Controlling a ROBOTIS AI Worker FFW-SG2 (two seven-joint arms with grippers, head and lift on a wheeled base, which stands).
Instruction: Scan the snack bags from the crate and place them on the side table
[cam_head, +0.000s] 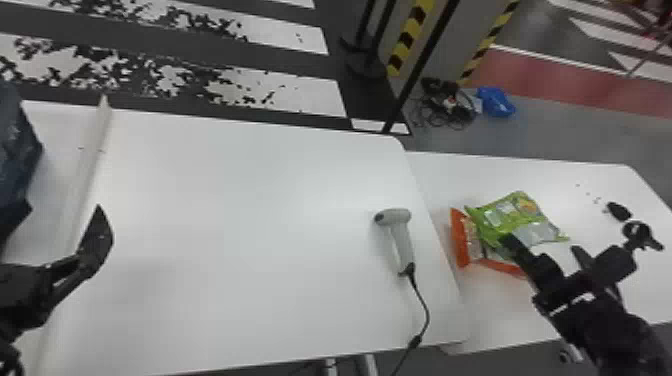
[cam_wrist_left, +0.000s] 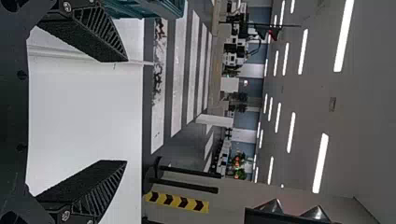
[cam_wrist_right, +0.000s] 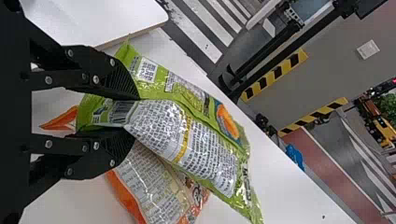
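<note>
The right pincer (cam_wrist_right: 136, 117), the nearer one, stands released, fingers parted at the near side of the green snack bag (cam_wrist_right: 184, 133). The bag's long axis slants off rightward.

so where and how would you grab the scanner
Probably by the middle of the handle, from above, one finger each side: the scanner lies flat, and that part is slim, with the cable only at its end.

Two snack bags (cam_head: 517, 220), one scanner (cam_head: 401, 240)
</note>
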